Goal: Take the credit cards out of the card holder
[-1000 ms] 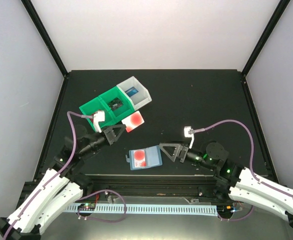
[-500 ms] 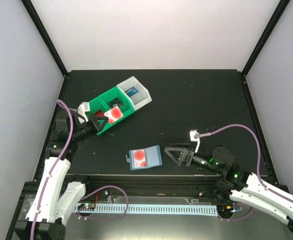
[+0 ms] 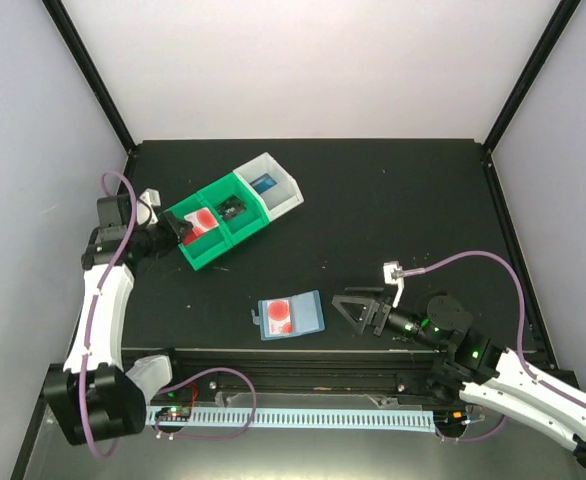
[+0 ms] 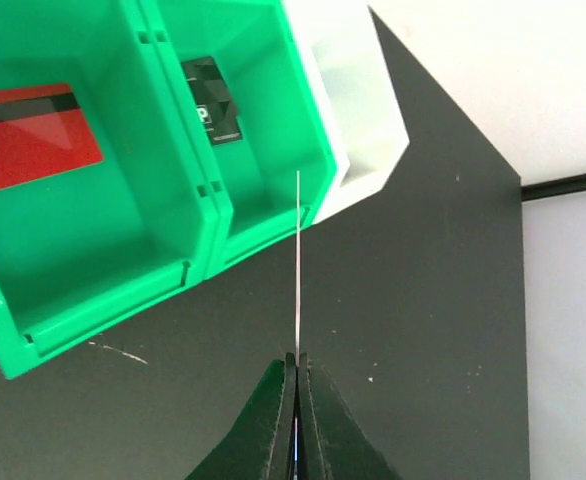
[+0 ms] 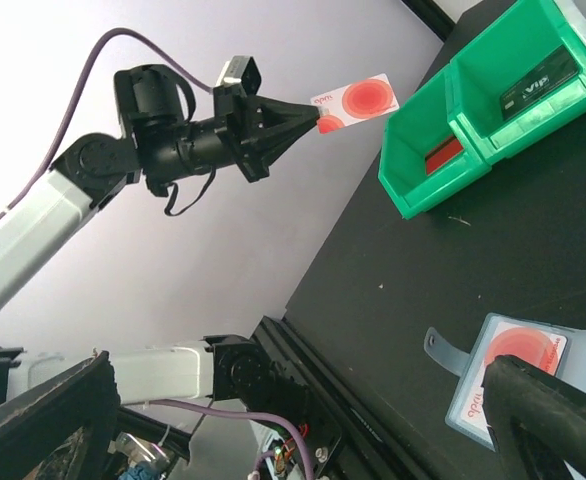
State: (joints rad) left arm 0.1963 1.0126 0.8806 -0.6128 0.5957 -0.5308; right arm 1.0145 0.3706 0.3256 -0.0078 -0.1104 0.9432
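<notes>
Pale blue translucent plastic, the card holder lies flat and open on the black table, near the front edge and about midway between the two arms. One card with a round red mark sits in its left panel. No card can be made out in the right panel.

Right gripper: just right of the holder and not touching it, with its fingers spread wide and nothing between them.

Left gripper: at the far left, raised above the bins. Its fingers are pressed together on one white card with a round red mark. The left wrist view shows this card edge-on as a thin line.

Bins, counted: three in a row running from left to far right, two green and one white.
- First green bin: one red card lying flat inside.
- Second green bin: one black card.
- White bin, farthest: one blue card.

Cards counted: five in all, being one in the holder, one in the left gripper and three in the bins.
</notes>
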